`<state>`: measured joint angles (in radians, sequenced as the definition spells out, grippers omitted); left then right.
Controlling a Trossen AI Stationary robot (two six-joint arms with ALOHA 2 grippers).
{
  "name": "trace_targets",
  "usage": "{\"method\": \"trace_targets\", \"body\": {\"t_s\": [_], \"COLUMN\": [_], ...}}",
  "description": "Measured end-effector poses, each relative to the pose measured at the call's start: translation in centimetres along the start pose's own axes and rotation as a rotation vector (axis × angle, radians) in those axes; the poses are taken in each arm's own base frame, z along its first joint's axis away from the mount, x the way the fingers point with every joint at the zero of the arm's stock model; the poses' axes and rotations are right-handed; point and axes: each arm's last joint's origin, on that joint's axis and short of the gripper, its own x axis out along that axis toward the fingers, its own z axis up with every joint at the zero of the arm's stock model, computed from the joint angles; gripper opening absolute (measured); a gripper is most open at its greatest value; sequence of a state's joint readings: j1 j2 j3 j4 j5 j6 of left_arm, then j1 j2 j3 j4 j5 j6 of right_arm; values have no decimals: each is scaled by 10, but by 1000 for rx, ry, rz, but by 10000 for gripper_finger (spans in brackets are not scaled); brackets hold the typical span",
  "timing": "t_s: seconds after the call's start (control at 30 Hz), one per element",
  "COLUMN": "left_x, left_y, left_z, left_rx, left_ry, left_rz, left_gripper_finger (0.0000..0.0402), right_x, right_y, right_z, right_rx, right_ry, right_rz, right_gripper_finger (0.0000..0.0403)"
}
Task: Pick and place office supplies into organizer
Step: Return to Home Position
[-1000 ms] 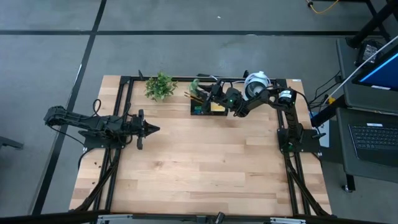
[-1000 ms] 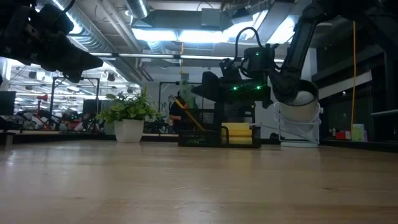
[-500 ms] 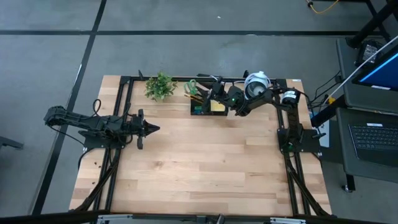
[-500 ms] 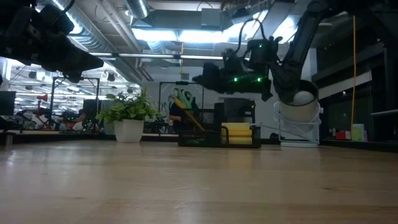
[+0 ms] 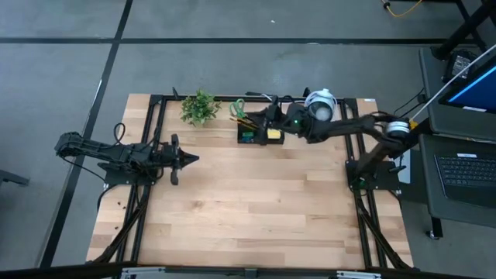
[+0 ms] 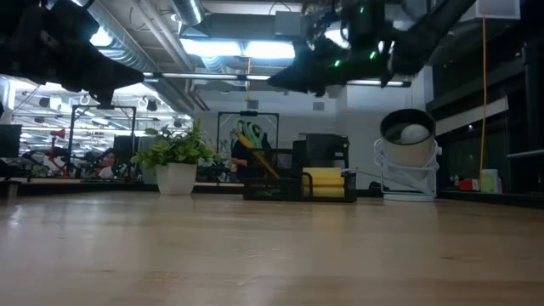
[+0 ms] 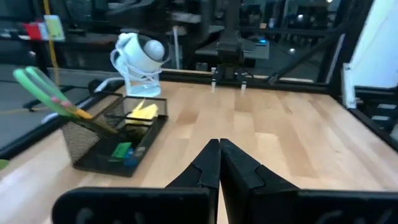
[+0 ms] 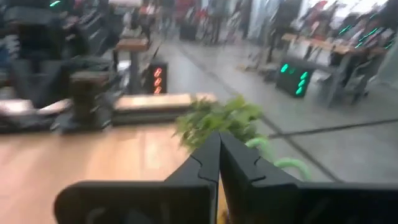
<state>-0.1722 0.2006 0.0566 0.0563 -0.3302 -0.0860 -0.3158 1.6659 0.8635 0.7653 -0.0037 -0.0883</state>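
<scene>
Now your right gripper [image 8: 219,137], fingers pressed together and empty, hangs above the organizer [image 5: 260,135] at the table's [image 5: 248,201] far edge; the scissors [image 5: 238,107] inside slant handles-up toward the plant [image 5: 199,107], away from your retreat; left gripper [image 5: 194,160] waits well apart

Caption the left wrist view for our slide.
Left jaws shut, facing the black organizer with green scissors and yellow sticky notes inside.

The left arm [image 5: 108,152] and right arm [image 5: 349,126] are matte black, the right bearing green lights and a pale band.

Left gripper [image 7: 219,148], right gripper [image 8: 219,140]: both closed.
</scene>
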Motion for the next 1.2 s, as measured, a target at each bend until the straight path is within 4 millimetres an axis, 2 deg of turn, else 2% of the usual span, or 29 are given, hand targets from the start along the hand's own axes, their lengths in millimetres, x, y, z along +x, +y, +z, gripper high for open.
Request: {"method": "trace_targets", "body": {"t_s": [0.2,0.33,0.43,0.6,0.77,0.97,1.1,1.2], "left_x": [0,-1,-3,-7,-10,-11,-7,-6], "left_y": [1,3,7,13,22,27,31,33], "left_z": [0,2,4,8,8,8,-3,-3], "left_rx": [59,96,105,114,107,120,119,120], "left_ry": [-2,-21,-49,-90,-100,-103,-91,-104], "left_rz": [24,43,69,20,71,39,68,84], "left_gripper_finger": [1,2,1,1,2,2,1,2], "right_x": [-35,-61,-81,-112,-138,-173,-198,-212], "right_y": [21,31,35,38,41,38,34,32], "right_z": [38,65,73,65,43,24,16,9], "right_rx": [-24,-53,-59,-58,-58,-58,-56,-28], "right_ry": [86,27,-23,-52,-106,-211,-223,-218], "right_rz": [95,204,248,278,318,368,366,368], "right_gripper_finger": [8,5,4,13,5,12,9,4]}}
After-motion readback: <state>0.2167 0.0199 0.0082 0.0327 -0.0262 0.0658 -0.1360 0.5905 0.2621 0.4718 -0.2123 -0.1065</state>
